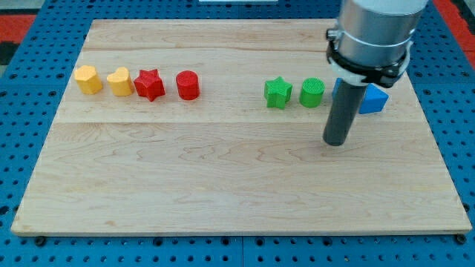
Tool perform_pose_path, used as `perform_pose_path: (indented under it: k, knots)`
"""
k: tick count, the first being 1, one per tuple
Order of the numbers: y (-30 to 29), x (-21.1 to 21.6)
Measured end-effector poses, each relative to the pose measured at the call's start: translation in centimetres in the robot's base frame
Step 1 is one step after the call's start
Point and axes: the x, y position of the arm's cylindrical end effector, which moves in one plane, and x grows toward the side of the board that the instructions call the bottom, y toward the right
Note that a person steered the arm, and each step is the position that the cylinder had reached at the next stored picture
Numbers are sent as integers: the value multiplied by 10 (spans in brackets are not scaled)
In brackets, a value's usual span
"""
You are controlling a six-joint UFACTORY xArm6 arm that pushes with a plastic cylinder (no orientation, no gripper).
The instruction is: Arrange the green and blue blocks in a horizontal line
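A green star block point(278, 92) and a green cylinder block point(312, 92) sit side by side right of the board's centre. Just to their right, blue blocks point(373, 100) lie partly hidden behind the rod; their shapes and number are unclear. My tip point(336, 142) rests on the board below and slightly right of the green cylinder, below the left edge of the blue blocks, touching none of them.
At the view's left, a row holds a yellow block point(89, 79), a yellow heart-like block point(119, 81), a red star point(149, 84) and a red cylinder point(188, 85). The wooden board point(223, 185) lies on a blue pegboard.
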Motion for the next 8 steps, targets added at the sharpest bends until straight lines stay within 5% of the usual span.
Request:
perform_pose_path:
  k: [8]
  knots:
    - [60,-53]
